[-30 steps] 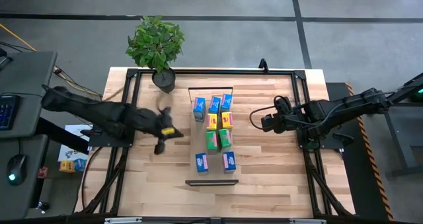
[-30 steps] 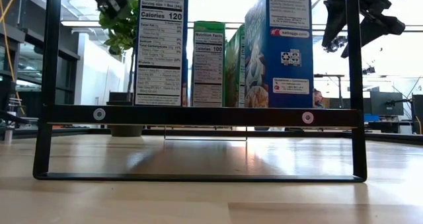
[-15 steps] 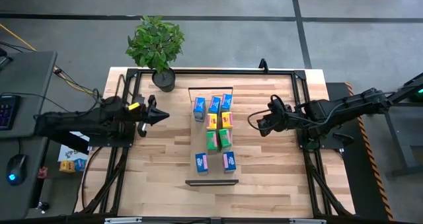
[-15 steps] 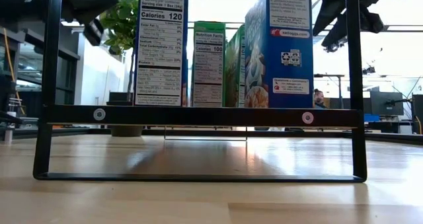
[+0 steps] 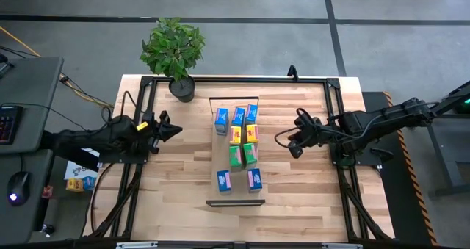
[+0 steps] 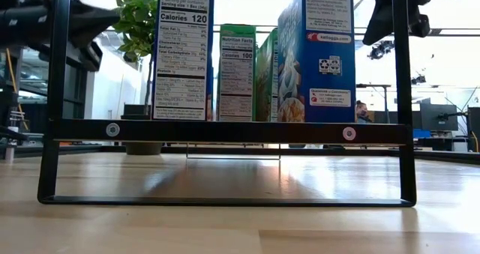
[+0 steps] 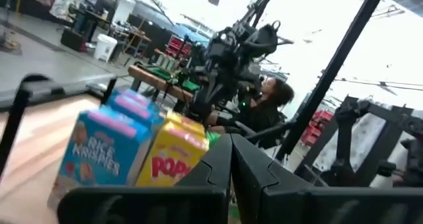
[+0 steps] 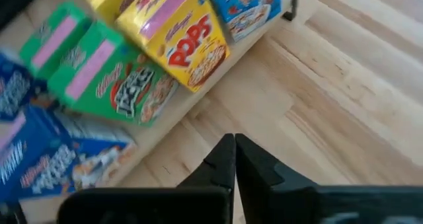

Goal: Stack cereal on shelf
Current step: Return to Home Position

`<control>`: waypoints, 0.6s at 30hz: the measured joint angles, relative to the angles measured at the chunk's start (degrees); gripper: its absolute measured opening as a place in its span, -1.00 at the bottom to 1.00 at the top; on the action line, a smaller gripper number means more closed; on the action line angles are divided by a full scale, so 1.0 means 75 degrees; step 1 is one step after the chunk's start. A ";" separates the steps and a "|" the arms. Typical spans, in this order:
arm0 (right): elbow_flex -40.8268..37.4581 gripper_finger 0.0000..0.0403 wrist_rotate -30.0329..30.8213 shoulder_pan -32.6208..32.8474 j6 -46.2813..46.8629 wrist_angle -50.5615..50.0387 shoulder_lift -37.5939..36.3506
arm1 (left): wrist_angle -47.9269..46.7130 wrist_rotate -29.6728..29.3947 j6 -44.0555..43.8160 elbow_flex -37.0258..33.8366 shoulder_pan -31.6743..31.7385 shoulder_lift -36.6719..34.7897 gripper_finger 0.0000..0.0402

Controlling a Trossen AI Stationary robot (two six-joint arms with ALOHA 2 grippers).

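Observation:
Several small cereal boxes (image 5: 236,145), blue, yellow and green, stand upright in two rows on the shelf (image 5: 236,195), a narrow board in the middle of the table with a black bracket (image 6: 225,130) at each end. My left gripper (image 5: 176,129) is shut and empty. It points level at the boxes from near the table's left edge. My right gripper (image 5: 283,140) is shut and empty too. It hangs slanting down over bare table, to the right of the shelf. In the right wrist view the yellow box (image 8: 178,32) and green box (image 8: 99,78) stand beyond the shut fingers (image 8: 225,159).
A potted plant (image 5: 175,51) stands at the table's far left corner. A black tube frame (image 5: 143,102) runs round the table's edges. Bare wood lies on both sides of the shelf. A person (image 6: 362,112) sits in the room behind.
My left gripper has drawn back toward the table's left edge. It has tipped up from pointing down to about level, staying shut. My right gripper has kept its place, rolled at the wrist, and shut on nothing. The boxes have not moved.

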 joint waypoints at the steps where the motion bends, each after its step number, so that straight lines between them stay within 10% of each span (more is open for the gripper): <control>1: 0.0002 -0.98 -0.0062 0.0000 -0.0220 0.0000 0.0000 | -0.0002 -0.0037 -0.0018 -0.0125 -0.0069 -0.0085 -1.00; 18: 0.0005 -1.00 -0.0389 0.0145 -0.1032 -0.0354 -0.0979 | -0.0753 -0.0296 0.0351 -0.0220 -0.0258 -0.0169 -1.00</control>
